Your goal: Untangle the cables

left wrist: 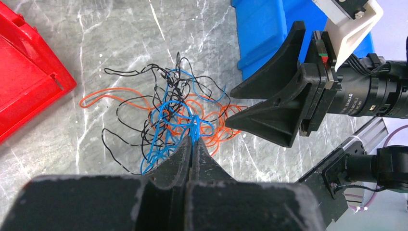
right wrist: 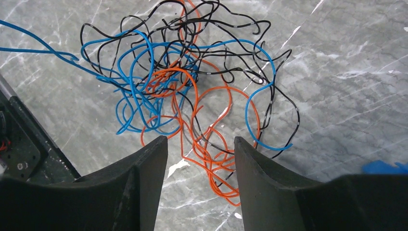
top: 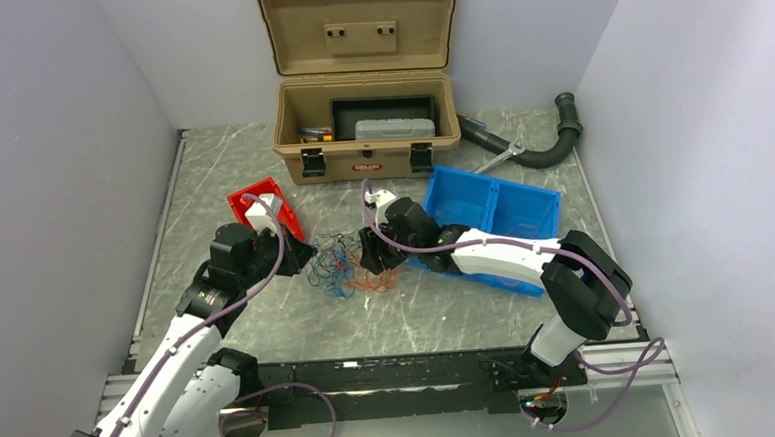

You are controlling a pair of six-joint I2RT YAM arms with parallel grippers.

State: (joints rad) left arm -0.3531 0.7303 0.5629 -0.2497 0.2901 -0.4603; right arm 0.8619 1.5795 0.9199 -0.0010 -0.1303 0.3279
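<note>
Pinches blue strands of the cables (top: 338,271) in the clenched left gripper (left wrist: 194,142), on the near side of the tan toolbox (top: 364,130), towards its left. Holds the right gripper (right wrist: 199,144) parted astride orange loops, gripping nothing. Lays the tangle between both, before the toolbox, long axis along its front, blue strands stretching leftward.

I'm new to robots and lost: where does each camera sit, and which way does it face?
Top: above and behind the left arm and right arm, facing down at the table; both show.
Left wrist: on the left arm, facing along the left gripper, shut on the cables.
Right wrist: on the right arm, facing down through the open right gripper.
Shared: all three see the cables.
</note>
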